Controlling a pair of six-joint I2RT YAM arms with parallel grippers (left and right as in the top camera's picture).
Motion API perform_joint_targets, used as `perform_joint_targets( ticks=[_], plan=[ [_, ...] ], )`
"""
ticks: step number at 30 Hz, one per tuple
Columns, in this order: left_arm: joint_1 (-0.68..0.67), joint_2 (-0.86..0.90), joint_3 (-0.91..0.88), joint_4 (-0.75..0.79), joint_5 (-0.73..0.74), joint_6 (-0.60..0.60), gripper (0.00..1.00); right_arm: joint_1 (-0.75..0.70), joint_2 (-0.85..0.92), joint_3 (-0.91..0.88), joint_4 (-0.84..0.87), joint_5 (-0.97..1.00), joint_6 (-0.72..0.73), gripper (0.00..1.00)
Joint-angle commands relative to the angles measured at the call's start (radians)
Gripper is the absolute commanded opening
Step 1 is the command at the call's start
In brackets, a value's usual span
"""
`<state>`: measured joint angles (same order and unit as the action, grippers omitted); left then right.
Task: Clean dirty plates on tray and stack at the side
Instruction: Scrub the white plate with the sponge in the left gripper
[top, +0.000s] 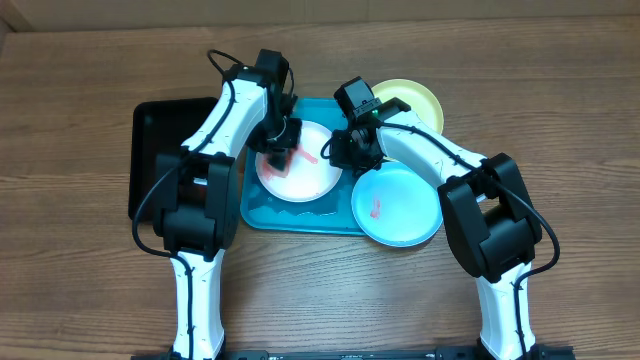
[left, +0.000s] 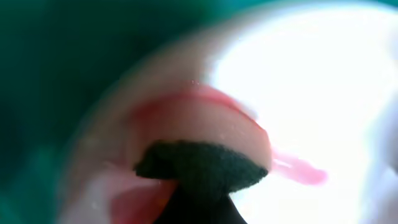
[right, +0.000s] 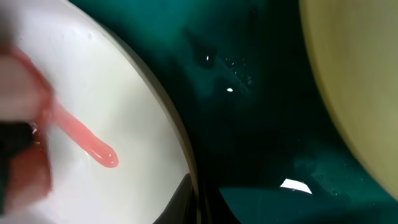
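White plate (top: 312, 182) is seen lying flat in the turquoise tray (top: 262, 212), mid-table, w/ red smears across its left half and middle. L gripper (top: 281, 150) is held low over the plate's far-left part, right on the smeared area. It's shut, though the overhead view is blocked by the wrist and the L wrist cam is badly blurred. In that cam only a dark fuzzy pad (left: 199, 167) under a pinkish mass is made out, close against the plate surface. What it is, or whether it's gripped, can't be confirmed. R gripper (top: 345, 152) is positioned at the plate's right rim. It's shut too, but no call is made on contact w/ the rim. In the R wrist cam the plate rim is shown running diagonally, w/ a red streak (right: 87, 140) on the white surface, wet tray floor w/ droplets beside it, and the yellow plate (right: 367, 93) at far right. In overhead the yellow plate is located at the tray's far-right corner, partly covered by the R arm. Blue-rim plate (top: 405, 215) is laid over the tray's near-right corner, mostly out on the table (top: 80, 250), w/ one small red mark near its centre. Black tray (top: 160, 140) is set just left of the turquoise one, partly under the L arm.
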<state>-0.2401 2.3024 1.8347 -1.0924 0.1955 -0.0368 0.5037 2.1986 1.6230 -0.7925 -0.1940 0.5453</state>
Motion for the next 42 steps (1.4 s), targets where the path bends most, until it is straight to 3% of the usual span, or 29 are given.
perform_joint_targets(
  ticks=[1, 4, 7, 11, 14, 17, 23, 26, 34, 38, 42],
  plan=[
    [-0.029, 0.052, -0.044, -0.015, 0.229, 0.126, 0.04, -0.007, 0.008, 0.002, 0.01, 0.013, -0.003, 0.04],
    [-0.018, 0.052, -0.042, 0.014, 0.128, 0.036, 0.04, -0.007, 0.008, 0.002, 0.011, 0.013, -0.003, 0.04],
    [-0.013, 0.052, -0.019, 0.002, -0.167, -0.193, 0.04, -0.007, 0.008, 0.002, 0.014, 0.013, -0.003, 0.04],
    [-0.018, 0.052, 0.058, -0.146, -0.558, -0.517, 0.04, -0.007, 0.008, 0.002, 0.014, 0.013, -0.003, 0.04],
    [-0.032, 0.052, 0.103, -0.196, -0.621, -0.547, 0.04, -0.007, 0.008, 0.002, 0.017, 0.013, -0.003, 0.04],
    [-0.051, 0.052, 0.113, -0.2, -0.57, -0.541, 0.04, -0.009, 0.008, 0.002, 0.021, 0.012, 0.001, 0.04],
    [-0.08, 0.052, 0.091, -0.087, -0.177, -0.339, 0.04, -0.01, 0.008, 0.002, 0.016, 0.011, 0.0, 0.04],
    [-0.088, 0.052, 0.056, -0.025, -0.076, -0.286, 0.04, -0.01, 0.008, 0.002, 0.016, 0.012, 0.0, 0.04],
    [-0.08, 0.052, 0.018, -0.006, 0.048, -0.145, 0.04, -0.01, 0.008, 0.002, 0.008, 0.012, 0.0, 0.04],
    [-0.049, 0.052, 0.036, -0.027, 0.233, 0.012, 0.04, -0.01, 0.008, 0.002, 0.006, 0.009, 0.0, 0.04],
    [-0.014, 0.052, 0.046, -0.04, 0.251, 0.019, 0.04, -0.01, 0.008, 0.002, 0.005, 0.009, 0.0, 0.04]
  ],
)
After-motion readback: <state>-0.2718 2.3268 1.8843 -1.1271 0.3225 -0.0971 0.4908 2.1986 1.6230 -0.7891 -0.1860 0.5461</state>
